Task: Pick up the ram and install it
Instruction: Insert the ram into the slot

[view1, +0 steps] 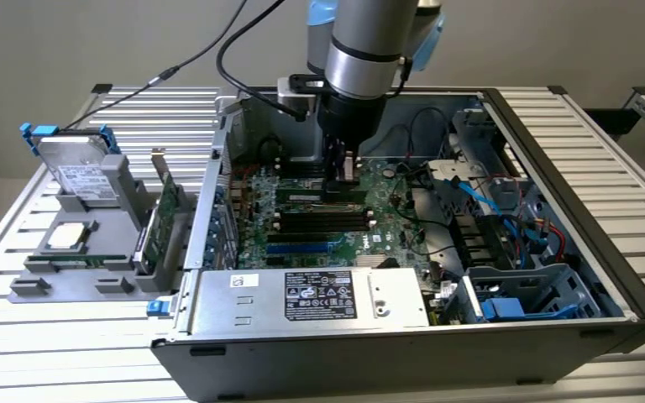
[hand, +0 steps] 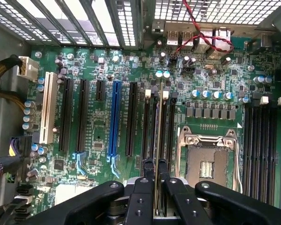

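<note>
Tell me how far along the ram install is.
Done: the ram is picked up, held edge-on between the fingers. In hand: it hangs along the memory slots beside the CPU socket. Left: seating it; I cannot tell whether it has entered a slot yet.
</note>
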You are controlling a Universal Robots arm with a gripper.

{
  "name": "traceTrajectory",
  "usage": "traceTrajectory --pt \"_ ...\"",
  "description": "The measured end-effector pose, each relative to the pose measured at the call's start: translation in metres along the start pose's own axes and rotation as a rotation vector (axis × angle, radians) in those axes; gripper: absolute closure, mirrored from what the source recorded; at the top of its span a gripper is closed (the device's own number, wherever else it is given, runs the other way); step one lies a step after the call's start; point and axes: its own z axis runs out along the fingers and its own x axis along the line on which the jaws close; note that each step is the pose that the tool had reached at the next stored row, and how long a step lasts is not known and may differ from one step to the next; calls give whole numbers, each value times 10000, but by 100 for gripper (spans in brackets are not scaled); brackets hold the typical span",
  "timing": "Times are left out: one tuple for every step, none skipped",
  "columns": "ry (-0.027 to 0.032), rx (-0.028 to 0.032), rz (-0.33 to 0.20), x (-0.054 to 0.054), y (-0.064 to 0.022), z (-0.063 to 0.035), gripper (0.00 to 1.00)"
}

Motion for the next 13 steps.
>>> traceTrajectory --pt "-1 12 -1 0 -1 6 86" --pt "3 20 -3 0 -4 12 86" --pt "5 30 -6 0 -11 19 86" --pt "6 57 -8 0 -14 28 86" --pt "9 82 -11 0 -16 38 86" --pt "9 108 -16 0 -19 49 86" --pt "12 133 -18 0 -20 59 86" --pt "14 165 -20 0 -21 70 86" --pt "16 202 -22 -1 -23 80 86" --pt "18 245 -22 -1 -24 88 86" --pt "20 292 -22 -1 -25 98 86" --pt "23 339 -21 -1 -26 107 86" --pt "26 384 -20 -1 -28 118 86"
